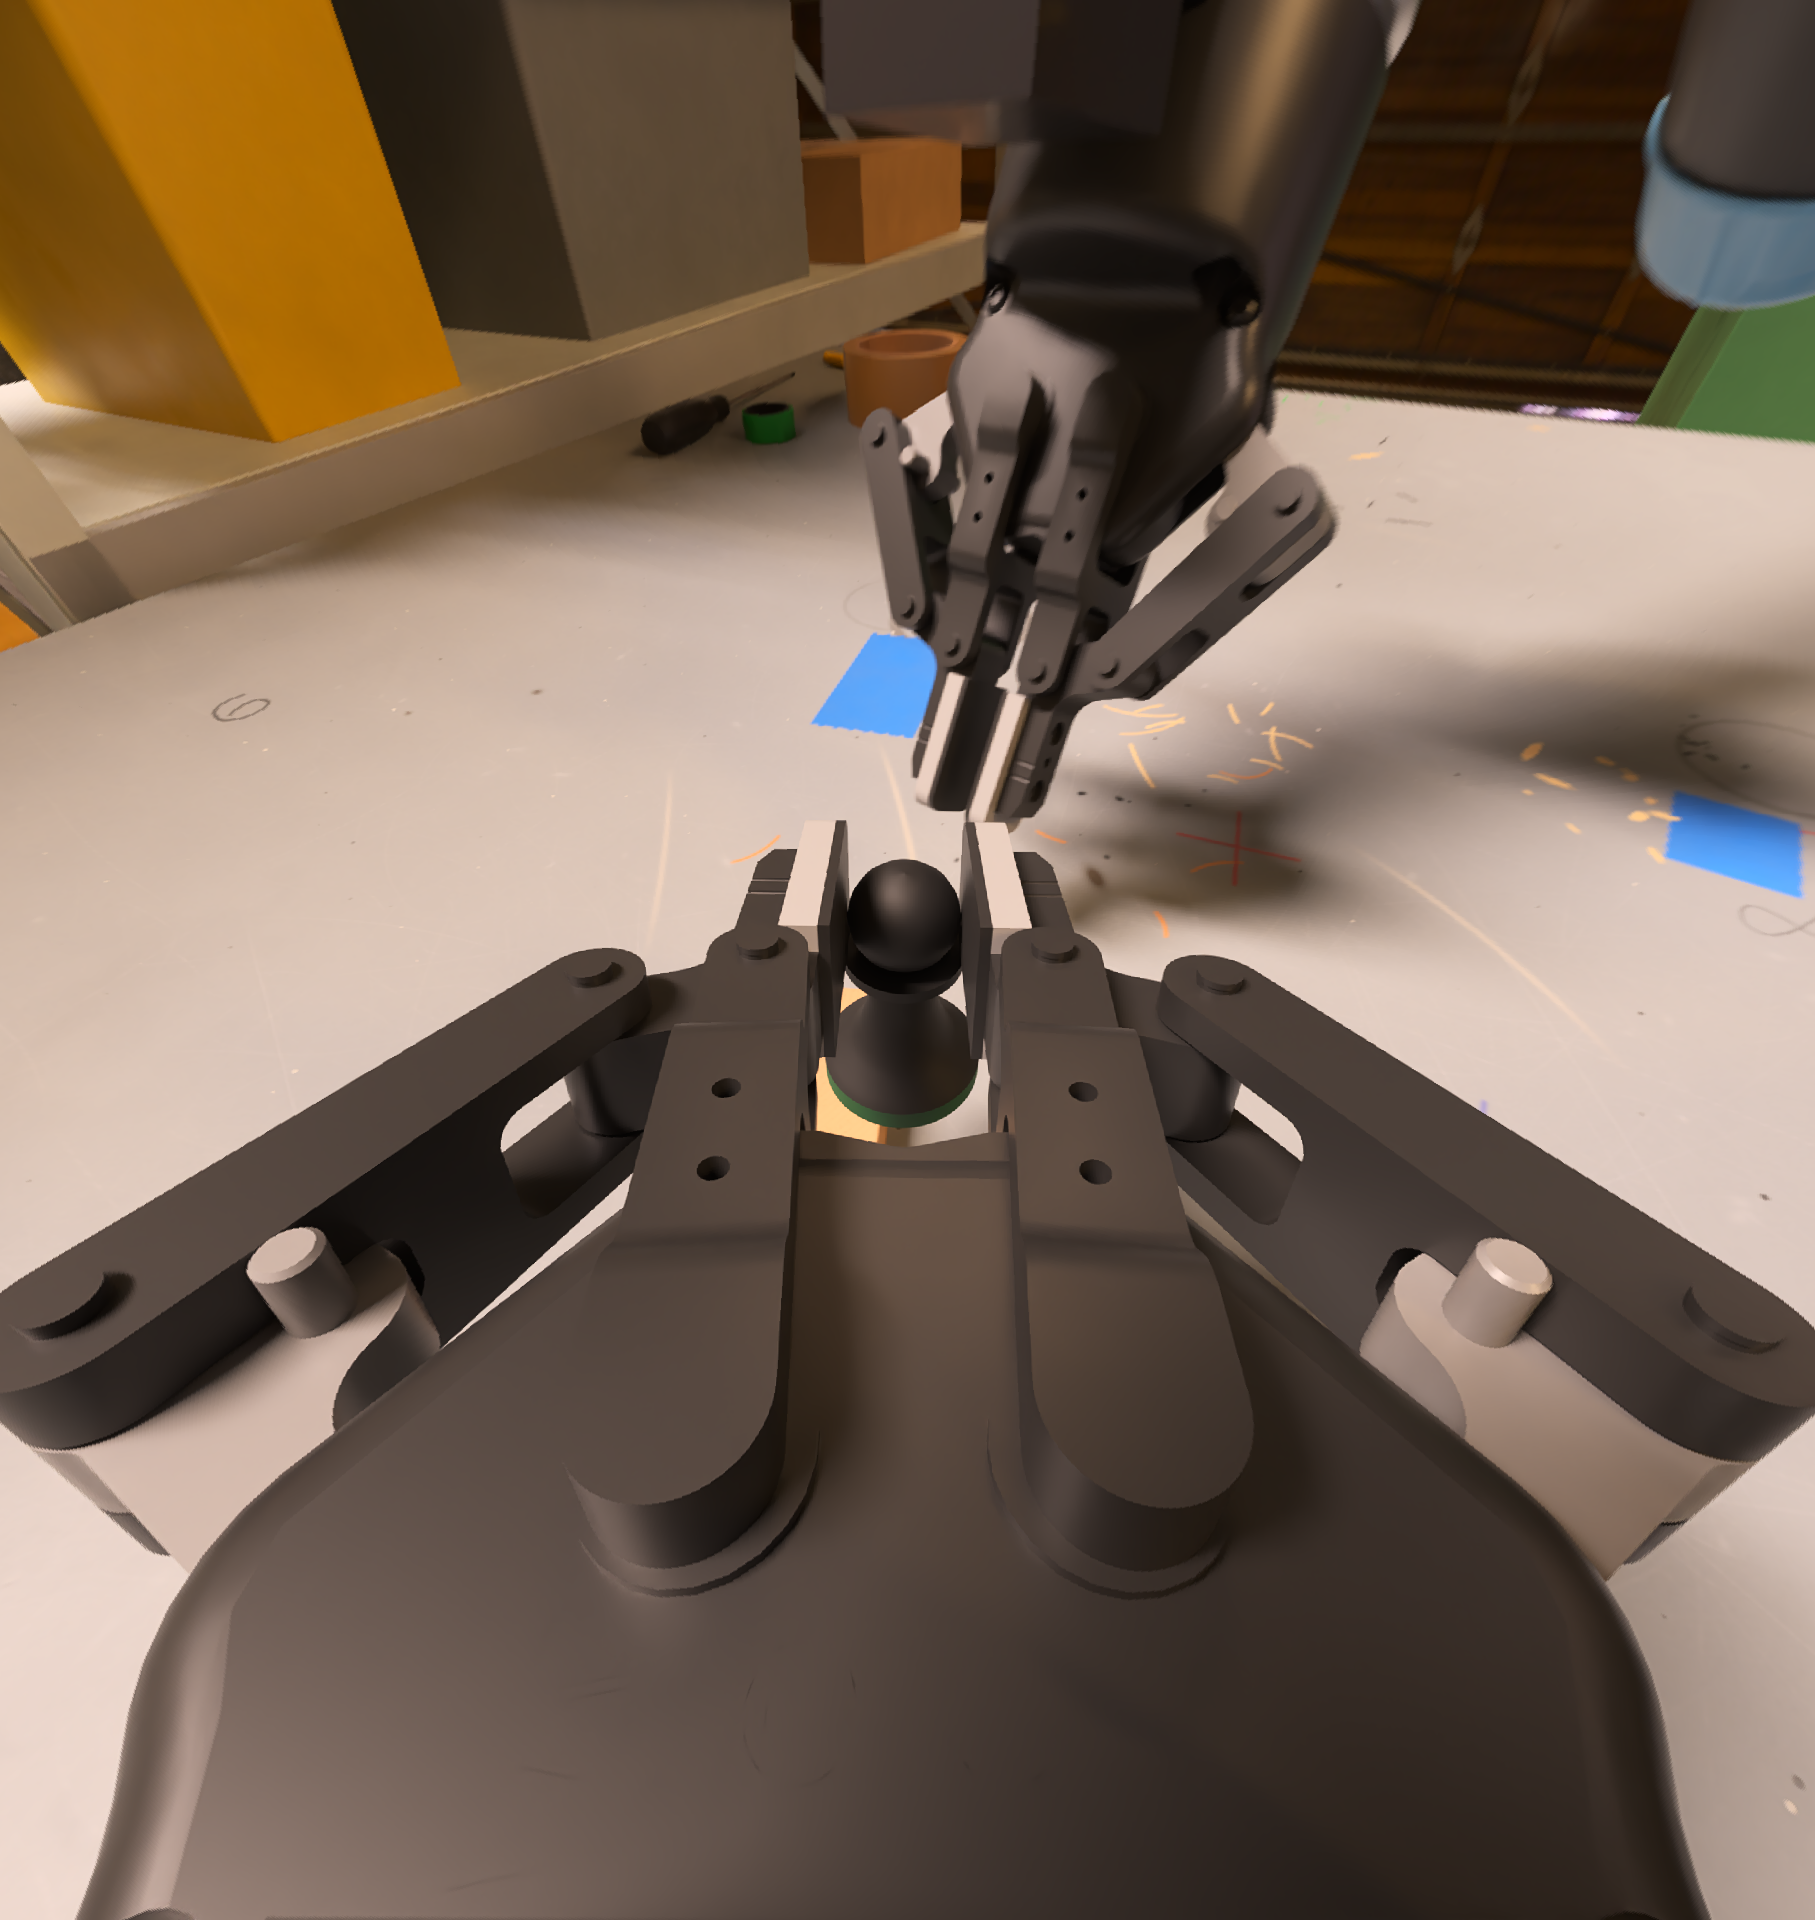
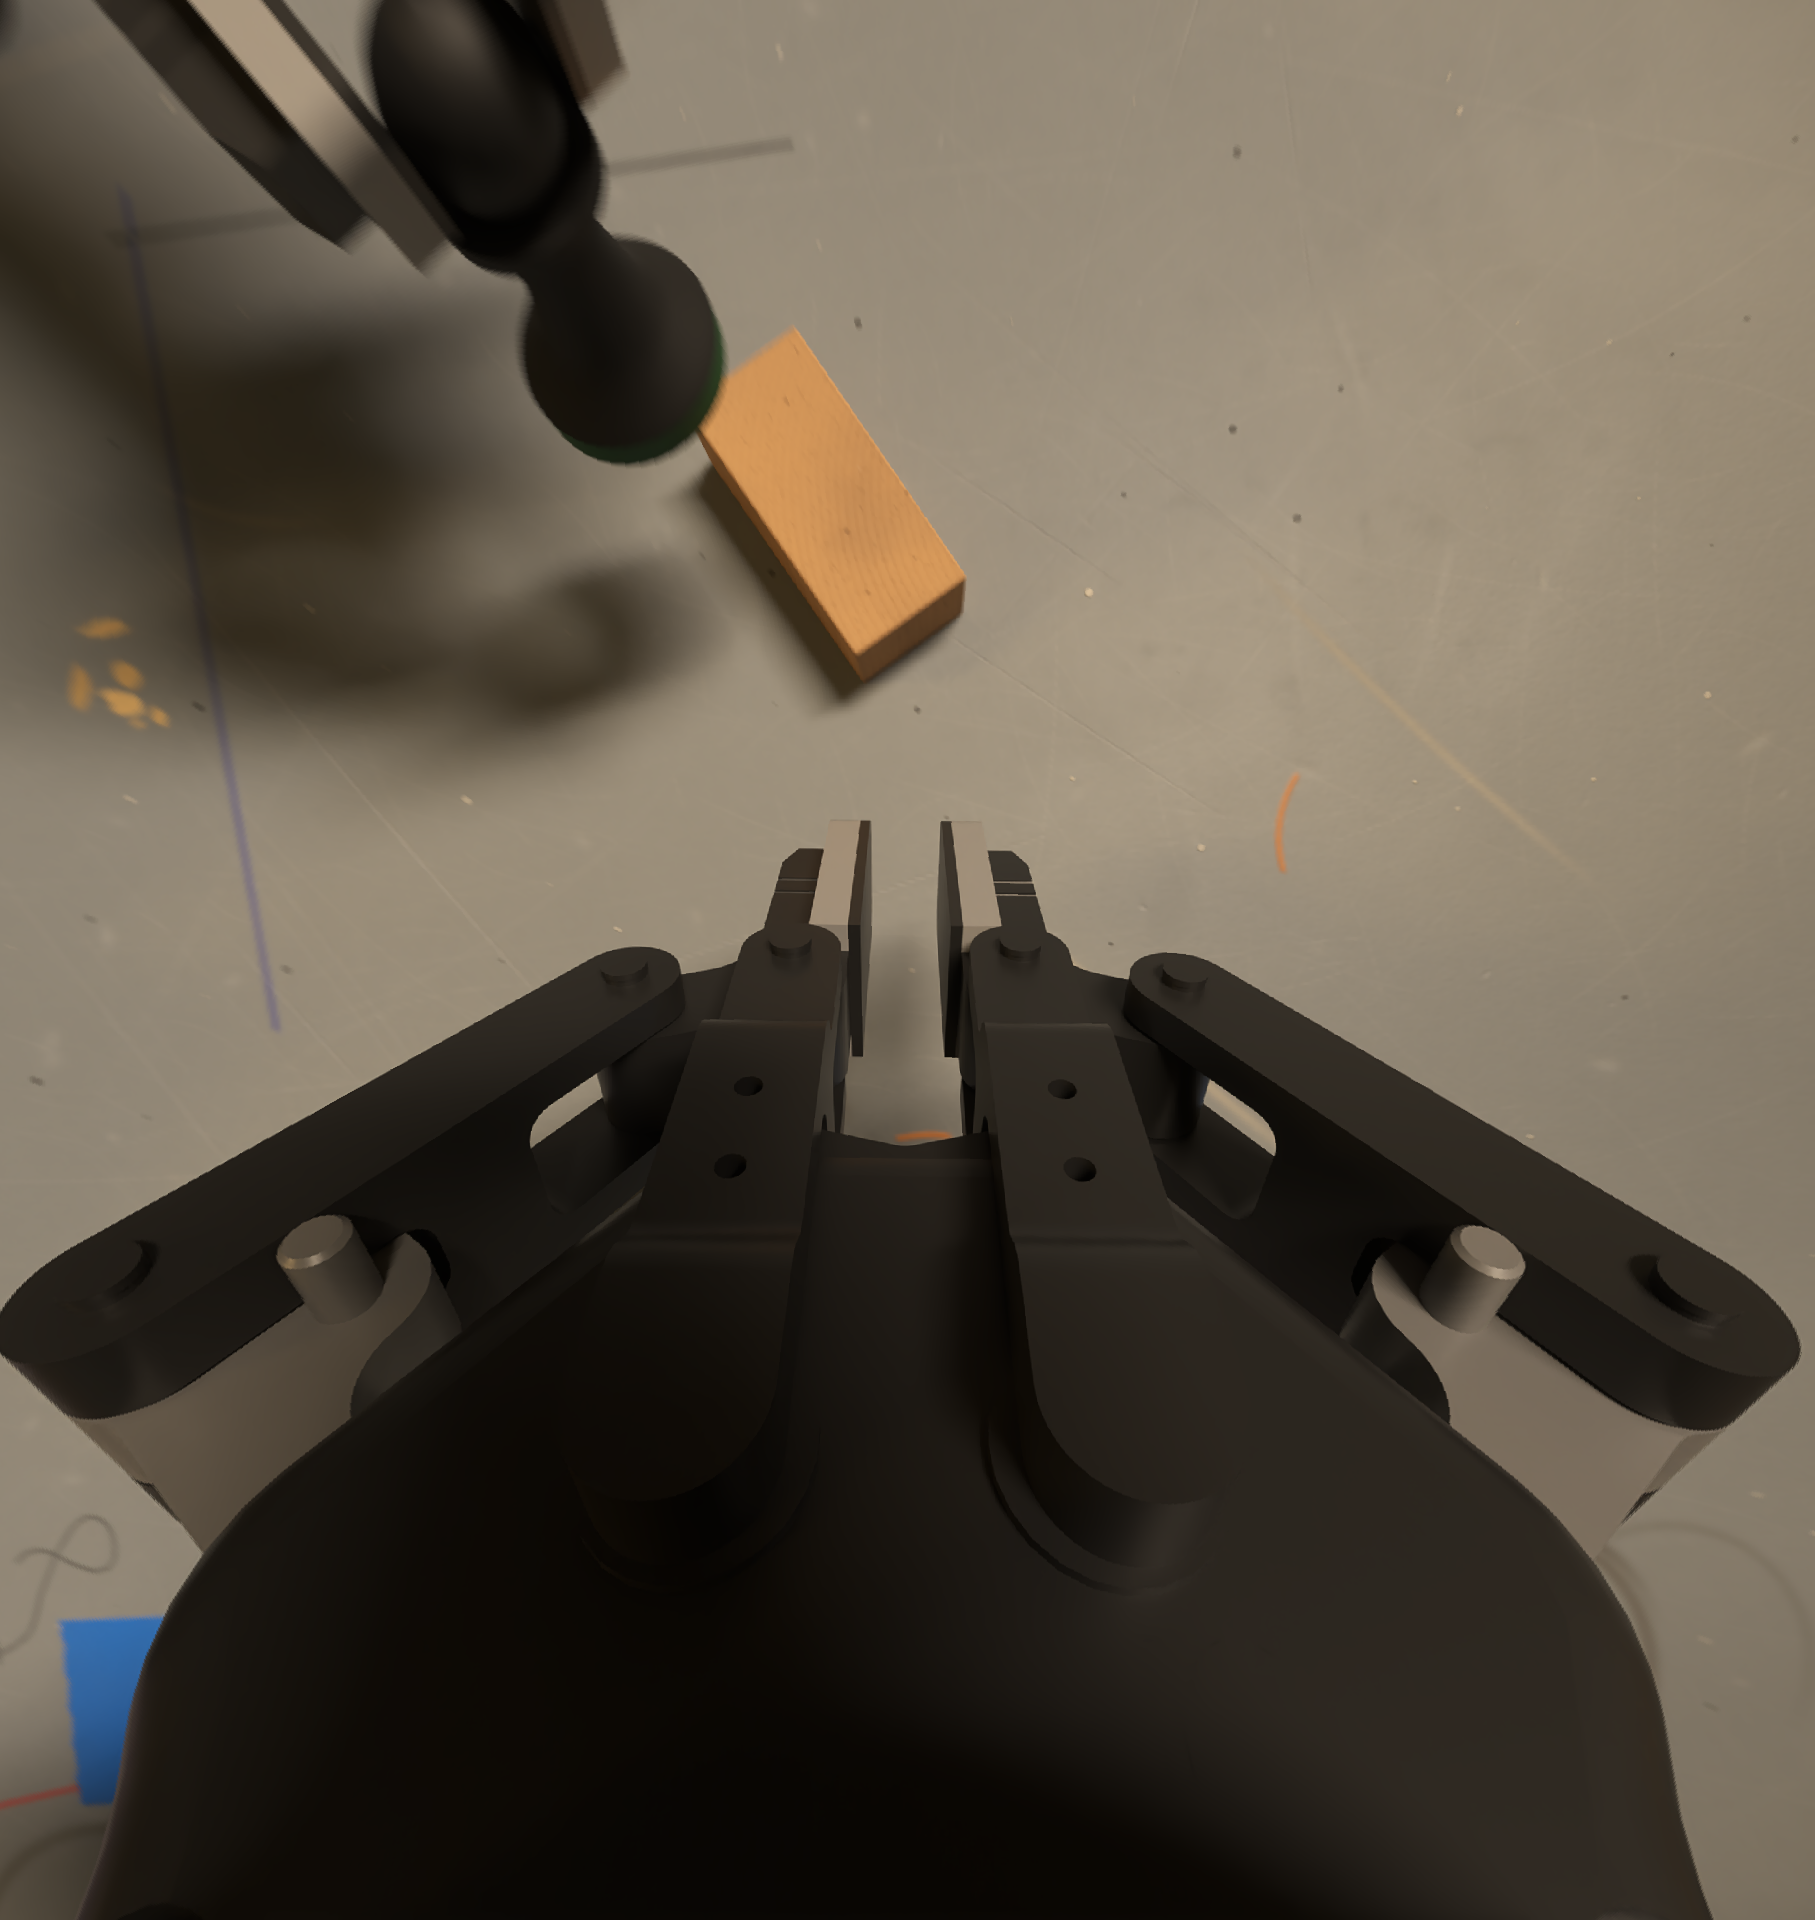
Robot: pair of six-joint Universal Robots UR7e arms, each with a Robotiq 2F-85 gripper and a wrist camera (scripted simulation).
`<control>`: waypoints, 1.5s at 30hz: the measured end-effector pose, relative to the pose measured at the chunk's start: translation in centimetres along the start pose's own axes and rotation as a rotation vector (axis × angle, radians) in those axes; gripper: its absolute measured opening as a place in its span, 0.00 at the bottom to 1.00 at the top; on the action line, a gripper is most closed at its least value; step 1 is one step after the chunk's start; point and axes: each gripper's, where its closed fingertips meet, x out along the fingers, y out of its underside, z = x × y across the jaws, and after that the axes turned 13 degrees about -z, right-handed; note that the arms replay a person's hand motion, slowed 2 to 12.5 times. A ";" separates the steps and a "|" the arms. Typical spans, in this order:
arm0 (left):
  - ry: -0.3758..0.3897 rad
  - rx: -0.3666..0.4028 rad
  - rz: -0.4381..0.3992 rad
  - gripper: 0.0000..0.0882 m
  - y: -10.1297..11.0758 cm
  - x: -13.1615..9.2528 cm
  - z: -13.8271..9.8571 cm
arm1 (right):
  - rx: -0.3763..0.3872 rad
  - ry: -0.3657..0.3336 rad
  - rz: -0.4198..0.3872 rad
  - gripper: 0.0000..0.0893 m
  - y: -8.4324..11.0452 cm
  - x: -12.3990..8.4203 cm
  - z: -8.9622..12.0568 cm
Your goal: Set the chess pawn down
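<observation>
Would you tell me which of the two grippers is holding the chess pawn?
The left gripper: its pads clamp the black chess pawn by the head. The right gripper holds nothing.

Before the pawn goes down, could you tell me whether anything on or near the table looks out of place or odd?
Nothing looks damaged or spilled. The left gripper holds the black pawn by its round head, base hanging clear of the table. A wooden block lies flat just beside the pawn's base in the right wrist view. The right gripper holds nothing.
</observation>
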 end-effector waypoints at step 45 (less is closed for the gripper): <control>0.158 -0.028 -0.058 0.22 1.4 -1.4 -1.4 | -0.164 -0.060 0.304 0.11 1.0 3.6 -1.6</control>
